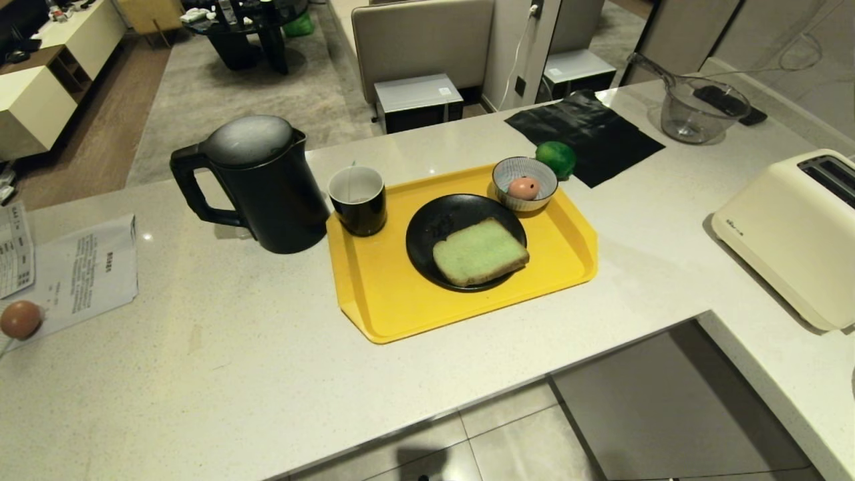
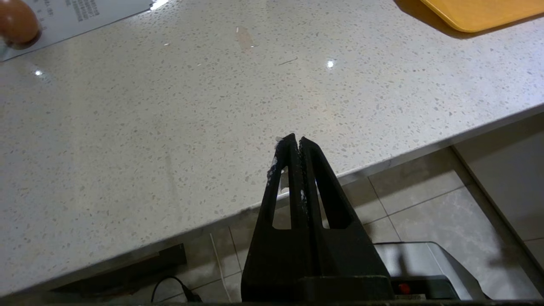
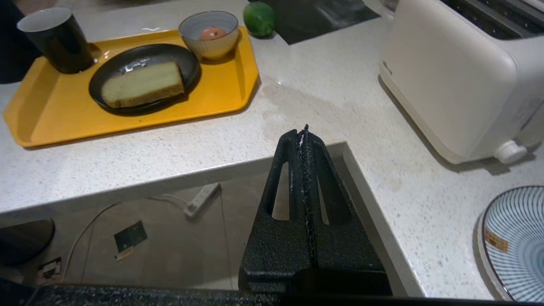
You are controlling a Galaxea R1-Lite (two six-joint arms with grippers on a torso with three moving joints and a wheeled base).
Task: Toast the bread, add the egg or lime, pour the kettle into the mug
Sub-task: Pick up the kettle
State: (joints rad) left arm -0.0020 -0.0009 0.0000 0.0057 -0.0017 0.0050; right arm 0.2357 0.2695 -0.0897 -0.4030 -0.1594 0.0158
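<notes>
Looking down from the head view, the pale speckled surface (image 1: 267,347) carries one yellow tray (image 1: 394,307). On the tray stand one mug (image 1: 358,199), one black plate (image 1: 434,230) holding the single slice of bread (image 1: 479,251), and one striped bowl (image 1: 525,182) with one egg (image 1: 524,188) inside. One lime (image 1: 556,158) sits just beside the bowl, off the tray, at the edge of a black mat (image 1: 588,133). One kettle (image 1: 250,180) stands on the surface just beside the tray, near the mug. A second, plain brown egg (image 1: 20,318) rests on sheets of paper (image 1: 80,270) well apart, far to the left. One cream toaster (image 1: 795,234) stands on the right wing of the surface, and one clear measuring jug (image 1: 695,107) sits beyond it. Neither arm shows in this view.

The left wrist view shows the left hand (image 2: 296,141) with its fingers pressed together, holding nothing, hanging over the near edge of the surface, with floor tiles below. The brown egg, the paper and a corner of the tray appear at the far margins.

The right wrist view shows the right hand (image 3: 304,132) likewise closed and empty, poised over the inner corner of the surface, between the tray and the toaster. One striped plate (image 3: 516,242) lies near the toaster.
</notes>
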